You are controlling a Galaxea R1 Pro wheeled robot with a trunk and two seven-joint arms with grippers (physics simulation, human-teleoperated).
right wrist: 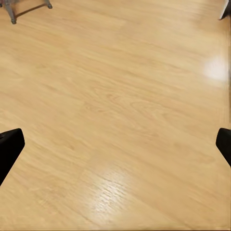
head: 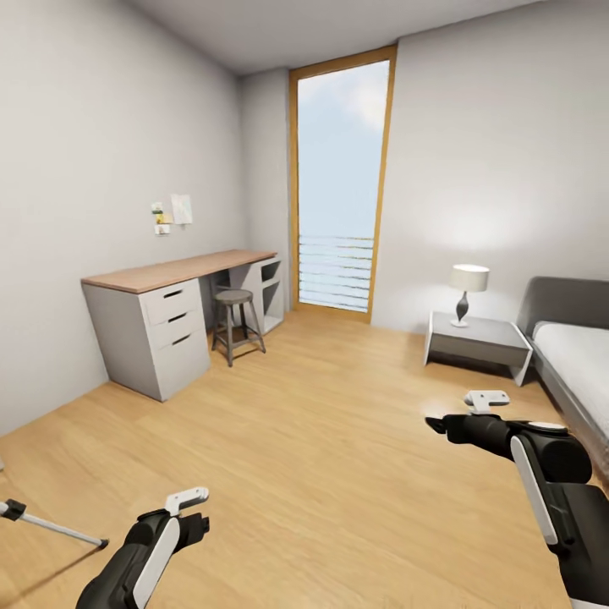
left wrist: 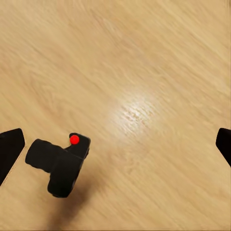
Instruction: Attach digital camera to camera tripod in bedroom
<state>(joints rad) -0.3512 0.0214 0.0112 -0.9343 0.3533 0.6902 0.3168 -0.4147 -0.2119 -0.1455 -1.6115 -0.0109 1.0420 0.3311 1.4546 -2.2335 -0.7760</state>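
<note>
At the far left edge of the head view a silver tripod leg (head: 51, 526) with a black foot rests on the light wood floor (head: 321, 440). Just right of it the left arm reaches forward and low, its gripper (head: 188, 507) angled down. In the left wrist view that gripper (left wrist: 115, 144) stands wide open with nothing between its fingers (dark tips at both picture edges), and the camera (left wrist: 60, 161) lies on the floorboards near one fingertip, apart from it: a small black boxy body with a short round lens barrel and a red dot.

Further back stand a grey desk (head: 161, 326) with a wooden top and a round metal stool (head: 235, 321), then a tall wood-framed window (head: 342, 182).

At the right, the right arm bends at the elbow and points inward, its gripper (head: 463, 414) level. The right wrist view shows this gripper (right wrist: 115, 144) wide open over bare glossy floor, holding nothing. Beyond are a grey nightstand (head: 478, 342) with a lamp (head: 468, 292), and a grey bed (head: 575, 355).
</note>
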